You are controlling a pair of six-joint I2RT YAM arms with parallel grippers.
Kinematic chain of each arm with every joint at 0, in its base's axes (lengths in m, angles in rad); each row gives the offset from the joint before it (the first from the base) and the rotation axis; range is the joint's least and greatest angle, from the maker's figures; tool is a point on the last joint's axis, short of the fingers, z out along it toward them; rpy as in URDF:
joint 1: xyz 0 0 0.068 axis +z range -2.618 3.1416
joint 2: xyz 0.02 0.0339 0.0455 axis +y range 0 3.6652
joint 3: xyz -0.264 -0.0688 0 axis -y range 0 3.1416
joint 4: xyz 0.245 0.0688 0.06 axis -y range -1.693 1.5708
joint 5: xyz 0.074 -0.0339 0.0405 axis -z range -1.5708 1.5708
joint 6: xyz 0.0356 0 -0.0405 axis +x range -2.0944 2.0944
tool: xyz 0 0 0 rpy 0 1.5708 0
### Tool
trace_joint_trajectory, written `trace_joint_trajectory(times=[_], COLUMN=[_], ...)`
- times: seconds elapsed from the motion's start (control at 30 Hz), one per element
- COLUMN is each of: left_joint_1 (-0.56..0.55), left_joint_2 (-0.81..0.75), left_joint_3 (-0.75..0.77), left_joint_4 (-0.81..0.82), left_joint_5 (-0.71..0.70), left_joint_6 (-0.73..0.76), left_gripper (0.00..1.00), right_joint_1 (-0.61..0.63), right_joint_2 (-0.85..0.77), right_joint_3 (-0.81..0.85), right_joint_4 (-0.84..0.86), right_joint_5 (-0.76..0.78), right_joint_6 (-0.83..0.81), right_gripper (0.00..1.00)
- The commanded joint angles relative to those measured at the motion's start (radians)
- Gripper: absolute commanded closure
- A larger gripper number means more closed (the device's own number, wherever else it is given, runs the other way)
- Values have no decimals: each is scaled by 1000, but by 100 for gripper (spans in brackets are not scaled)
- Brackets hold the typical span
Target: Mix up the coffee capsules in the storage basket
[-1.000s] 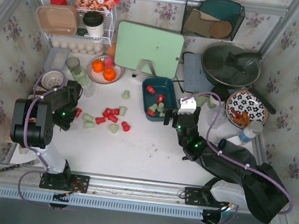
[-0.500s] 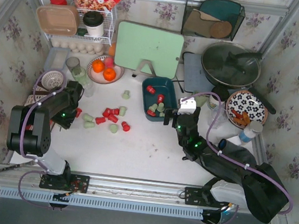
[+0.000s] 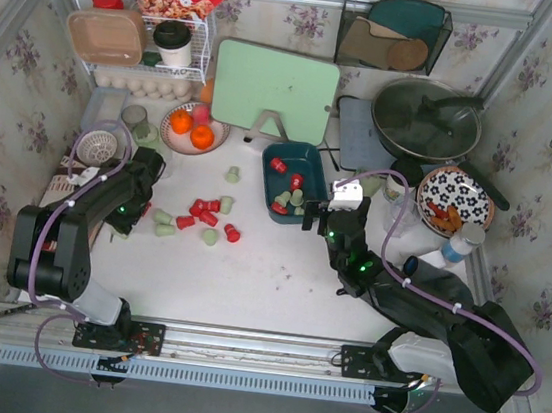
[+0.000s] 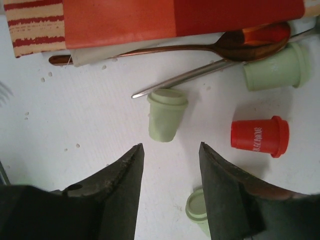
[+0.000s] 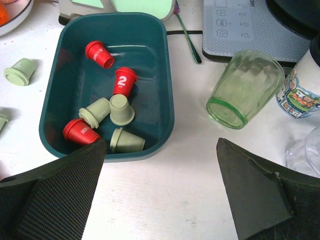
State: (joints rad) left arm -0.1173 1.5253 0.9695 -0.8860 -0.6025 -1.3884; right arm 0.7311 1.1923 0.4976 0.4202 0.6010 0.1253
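Observation:
The teal storage basket (image 5: 167, 80) holds three red and three pale green coffee capsules (image 5: 124, 80); it sits mid-table in the top view (image 3: 314, 161). Several more red and green capsules (image 3: 205, 213) lie loose on the table to its left. My left gripper (image 3: 120, 226) is open and empty at the left end of that group. In the left wrist view its fingertips (image 4: 170, 147) stand just short of a green capsule (image 4: 166, 114), with a red one (image 4: 260, 136) to the right. My right gripper (image 5: 161, 145) is wide open and empty, just near of the basket (image 3: 328, 213).
A green glass cup (image 5: 245, 90) stands right of the basket. A spoon (image 4: 200, 47) and a red packet (image 4: 175, 17) lie beyond the left gripper. A plate of oranges (image 3: 195, 128), a green board (image 3: 275, 91), a pan (image 3: 426, 119) and a patterned bowl (image 3: 455, 198) stand behind.
My left arm has swung a little to the right and farther away, over the left end of the loose capsules. The right arm and the capsules have not moved.

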Motion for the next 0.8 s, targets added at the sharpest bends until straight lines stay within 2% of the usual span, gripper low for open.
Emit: trace_joint_trajectory(times=[0.0,0.2,0.33,0.5,0.57,0.77], left_joint_1=[7,28,76,155,163,158], left_joint_2=[22,54,66,114,140,124], left_joint_3=[28,7,-54,-61,-38,-56], left_joint_4=[12,1,69,175,167,158], left_joint_5=[-40,2,70,162,166,167], left_joint_6=[48,-9,-30,40,47,42], left_gripper=[47,38,38,41,44,63], right_joint_1=[1,1,2,-1,1,1], right_joint_2=[-15,-23,-22,-19,-19,-14], right_joint_3=[7,7,7,9,9,7], right_joint_4=[17,14,15,15,15,18], right_joint_5=[1,-2,-3,-7,-4,0], right_joint_6=[3,4,5,6,5,4], right_gripper=[0,0,0,0,0,0])
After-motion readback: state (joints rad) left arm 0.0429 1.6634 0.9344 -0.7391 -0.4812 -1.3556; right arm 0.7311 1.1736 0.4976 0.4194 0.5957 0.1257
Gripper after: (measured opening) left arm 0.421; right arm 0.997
